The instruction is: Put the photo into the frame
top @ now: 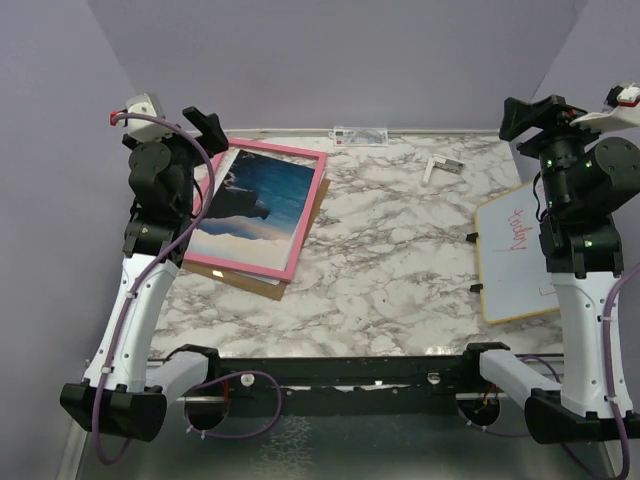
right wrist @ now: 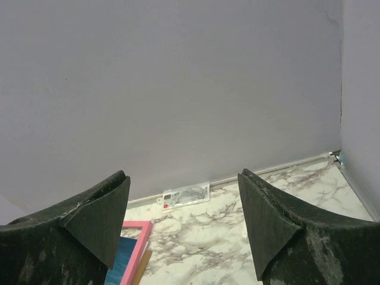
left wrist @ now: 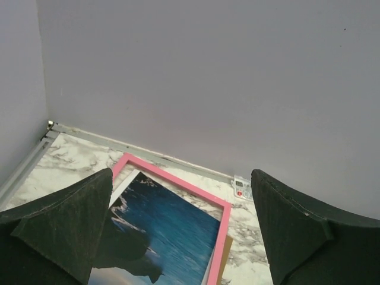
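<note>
At the near edge, both arms rise from their bases on the marble table (top: 390, 270) and are lifted clear of it. The left arm (top: 150, 230) stands over the left side, and in the top view its wrist and gripper cover part of the left edge of the frame (top: 309, 212). The frame lies flat just beside that arm, tilted a little clockwise, with its pink rim up. The photo lies inside the rim, sea and dark cliffs showing. Whether it is properly seated there I cannot tell. In the left wrist view its white border runs slightly askew to the pink edge. A brown board (top: 262, 286) lies under the frame and pokes out at its near and right sides. On the right side, near the right arm (top: 580, 230), a whiteboard (top: 515, 255) with red writing lies flat, well apart from the frame. The left gripper (left wrist: 181, 175) is held high and level, short of the frame's far end, jaws spread wide and holding nothing. The right gripper (right wrist: 183, 175) is also raised, released and empty, facing the back wall (top: 350, 60). Farther back lie a small white bracket (top: 443, 166) and, against the wall, a tag (right wrist: 185, 195).
</note>
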